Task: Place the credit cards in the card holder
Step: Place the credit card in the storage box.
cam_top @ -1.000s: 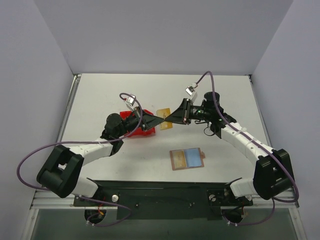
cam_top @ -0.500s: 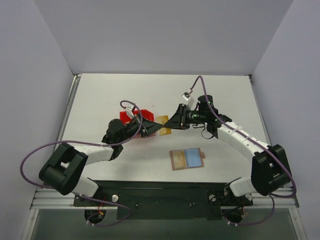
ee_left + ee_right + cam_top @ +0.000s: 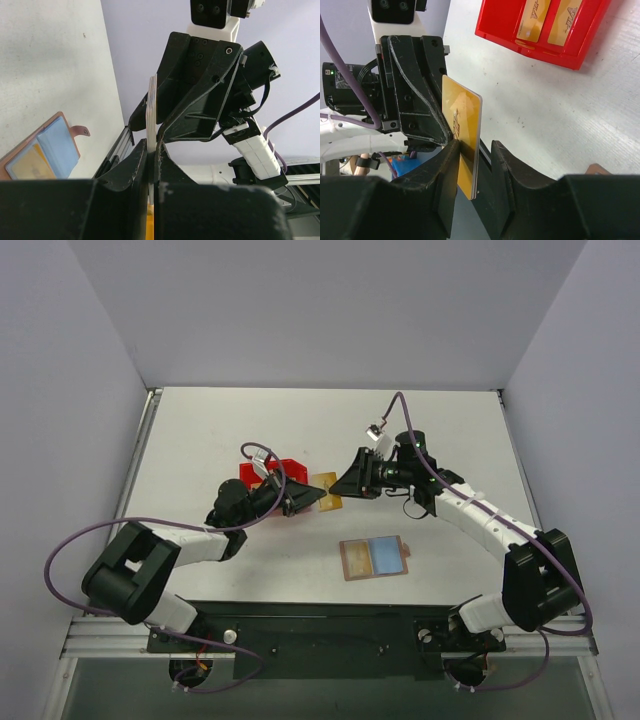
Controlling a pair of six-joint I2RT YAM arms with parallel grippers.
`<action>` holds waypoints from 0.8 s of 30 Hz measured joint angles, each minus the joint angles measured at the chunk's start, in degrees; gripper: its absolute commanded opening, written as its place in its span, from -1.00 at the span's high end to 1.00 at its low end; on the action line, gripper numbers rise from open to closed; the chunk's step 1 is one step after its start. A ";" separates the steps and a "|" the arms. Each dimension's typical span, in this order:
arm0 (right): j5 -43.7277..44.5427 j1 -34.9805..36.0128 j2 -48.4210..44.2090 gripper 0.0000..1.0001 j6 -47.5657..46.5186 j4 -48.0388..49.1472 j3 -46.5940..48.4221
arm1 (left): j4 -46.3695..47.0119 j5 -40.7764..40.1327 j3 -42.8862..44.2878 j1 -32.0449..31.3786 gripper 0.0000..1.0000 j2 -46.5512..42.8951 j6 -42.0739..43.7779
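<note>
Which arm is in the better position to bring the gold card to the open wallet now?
Right. The left pincer clamps the credit card, while the right pincer stands open around it. The card holder lies open.

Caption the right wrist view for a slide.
A gold card pinched by the left claw, standing between the right claw's parted fingers; two more cards lie in the red bin.
</note>
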 measured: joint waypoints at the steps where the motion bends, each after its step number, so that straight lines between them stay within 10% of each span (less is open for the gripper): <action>1: -0.02 0.00 0.00 0.45 0.07 0.22 0.00 | 0.35 0.00 0.00 0.00 1.00 0.13 -0.15; 24: -0.24 0.00 -0.46 0.67 1.11 1.62 0.00 | 3.34 0.20 0.00 -0.02 0.63 1.49 -1.25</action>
